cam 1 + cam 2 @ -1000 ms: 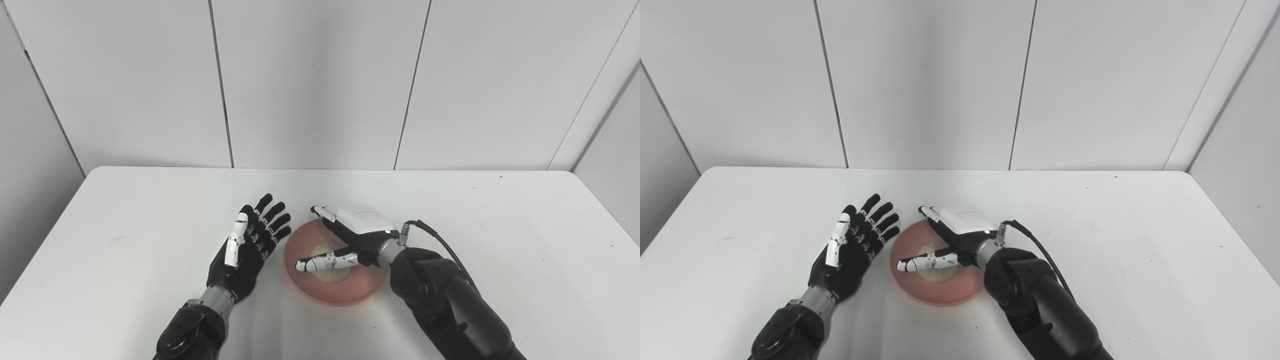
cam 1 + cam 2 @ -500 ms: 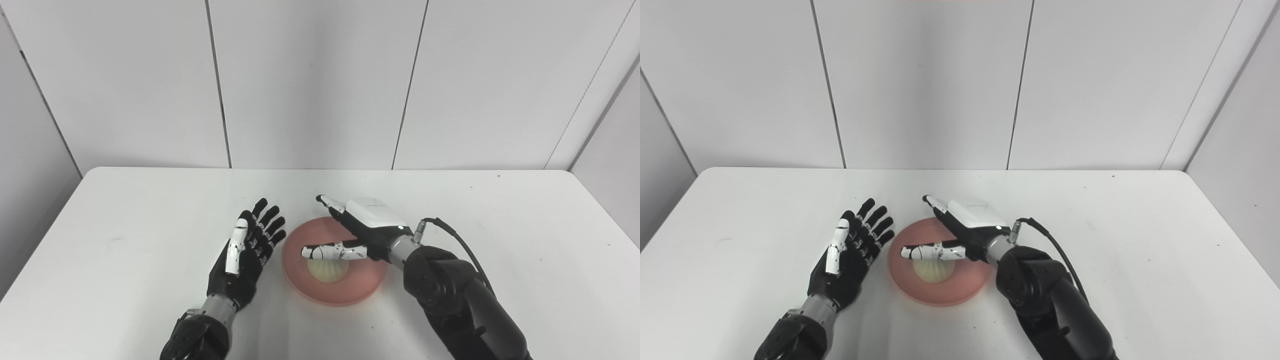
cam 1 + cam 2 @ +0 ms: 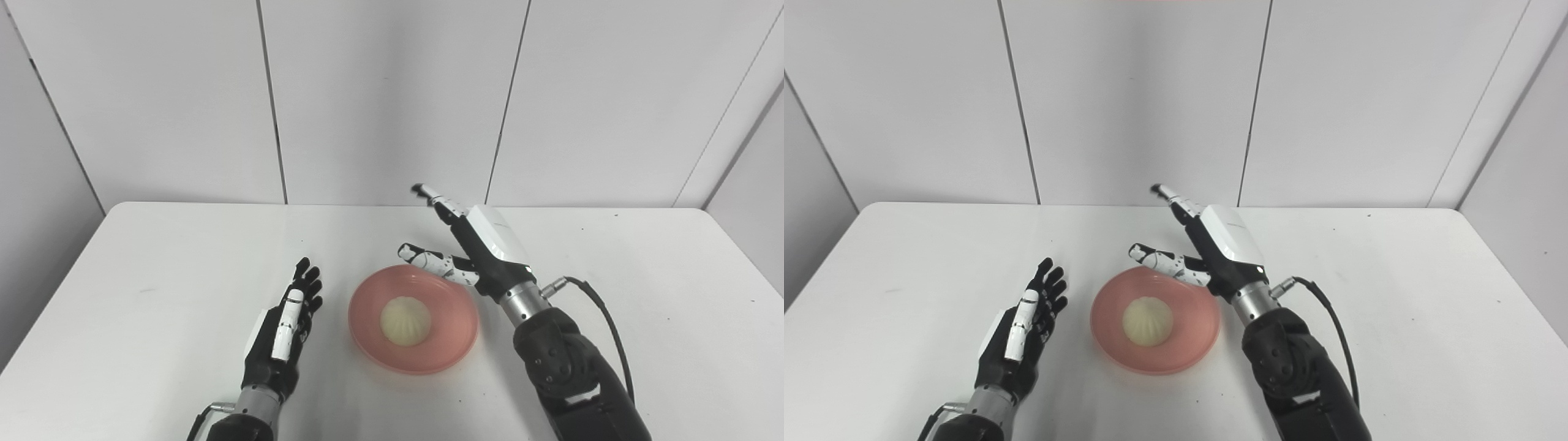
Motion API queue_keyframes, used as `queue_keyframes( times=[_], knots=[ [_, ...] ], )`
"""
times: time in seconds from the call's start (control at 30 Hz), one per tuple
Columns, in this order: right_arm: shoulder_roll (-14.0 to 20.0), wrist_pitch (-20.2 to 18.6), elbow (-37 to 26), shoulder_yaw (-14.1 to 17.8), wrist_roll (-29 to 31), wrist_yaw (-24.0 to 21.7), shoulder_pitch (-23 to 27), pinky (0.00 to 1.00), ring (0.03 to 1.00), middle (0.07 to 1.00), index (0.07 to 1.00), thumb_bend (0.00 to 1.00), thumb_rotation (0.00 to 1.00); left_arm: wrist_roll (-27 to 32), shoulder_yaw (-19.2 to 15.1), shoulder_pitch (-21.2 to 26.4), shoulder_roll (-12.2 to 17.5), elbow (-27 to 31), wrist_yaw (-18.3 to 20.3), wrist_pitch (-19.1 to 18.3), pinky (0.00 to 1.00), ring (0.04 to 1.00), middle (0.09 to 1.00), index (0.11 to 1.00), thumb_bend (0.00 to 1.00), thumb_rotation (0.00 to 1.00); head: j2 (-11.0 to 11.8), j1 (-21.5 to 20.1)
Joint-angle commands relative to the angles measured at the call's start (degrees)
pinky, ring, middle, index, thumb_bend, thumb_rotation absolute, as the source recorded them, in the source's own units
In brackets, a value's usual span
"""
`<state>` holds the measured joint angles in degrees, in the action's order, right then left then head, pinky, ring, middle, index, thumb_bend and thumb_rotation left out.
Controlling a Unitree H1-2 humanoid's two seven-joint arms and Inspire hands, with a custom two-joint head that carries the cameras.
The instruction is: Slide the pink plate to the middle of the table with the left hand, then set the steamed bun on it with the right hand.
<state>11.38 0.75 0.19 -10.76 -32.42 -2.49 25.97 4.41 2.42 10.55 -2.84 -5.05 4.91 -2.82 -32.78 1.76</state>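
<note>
- White table (image 3: 153,269) in front of you: steamed bun (image 3: 405,321) sits on the pink plate (image 3: 453,331), mid-table.
- Your right hand (image 3: 474,251) hovers beyond it, fingers spread, empty.
- Your left hand (image 3: 280,334) is beside the plate, fingers apart, empty.

Pink plate (image 3: 454,343) with steamed bun (image 3: 405,321) (mid-table) stood between spread-fingered left hand (image 3: 282,334) and raised right hand (image 3: 474,251); table (image 3: 153,257) elsewhere bare.

Bright, even light from overhead, no glare. Soft, faint shadows pool under the pink plate (image 3: 367,343) toward 6 o'clock. Focus is sharp; the right hand (image 3: 474,254) fingertip at 12 o'clock blurs slightly.
</note>
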Motion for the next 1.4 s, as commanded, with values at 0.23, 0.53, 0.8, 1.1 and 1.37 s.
queue_keyframes(
  times=[0.23, 0.53, 0.8, 1.1, 1.37],
  knots=[
    [-3.19, 6.25, 1.00, 7.06, 9.67, 8.30, -2.33, 0.99, 0.994, 1.000, 1.000, 0.60, 1.00, -2.37, 0.00, -0.75, 0.54, -3.87, -0.89, 3.06, 1.00, 1.000, 1.000, 1.000, 0.44, 1.00, 0.34, -0.38],
    [-3.62, 9.74, 7.43, 11.56, 19.34, 7.56, -5.14, 1.00, 1.000, 1.000, 1.000, 0.54, 1.00, -2.83, -0.27, -1.63, 1.19, -5.62, -0.62, 3.48, 1.00, 1.000, 1.000, 1.000, 0.39, 1.00, 0.48, -1.19],
    [-5.26, 1.16, 6.55, 14.01, 37.02, -0.46, -7.85, 1.00, 1.000, 1.000, 1.000, 0.47, 1.00, -1.94, -0.33, -2.34, 1.56, -5.31, 0.19, 3.08, 1.00, 1.000, 1.000, 1.000, 0.37, 1.00, 0.65, -1.29],
    [-8.73, -15.20, -2.29, 16.48, 48.46, -1.18, -11.69, 1.00, 1.000, 1.000, 1.000, 0.30, 1.00, 0.19, -1.11, -3.84, 1.22, -3.94, 0.53, 1.48, 1.00, 1.000, 1.000, 1.000, 0.36, 1.00, 0.52, -0.66],
    [-8.87, -18.55, -2.57, 16.36, 49.80, -0.98, -12.54, 1.00, 1.000, 1.000, 1.000, 0.27, 1.00, 1.59, -1.29, -4.48, 1.14, -3.78, 0.53, 0.04, 1.00, 1.000, 1.000, 1.000, 0.37, 1.00, 0.52, -0.66]
  ],
)
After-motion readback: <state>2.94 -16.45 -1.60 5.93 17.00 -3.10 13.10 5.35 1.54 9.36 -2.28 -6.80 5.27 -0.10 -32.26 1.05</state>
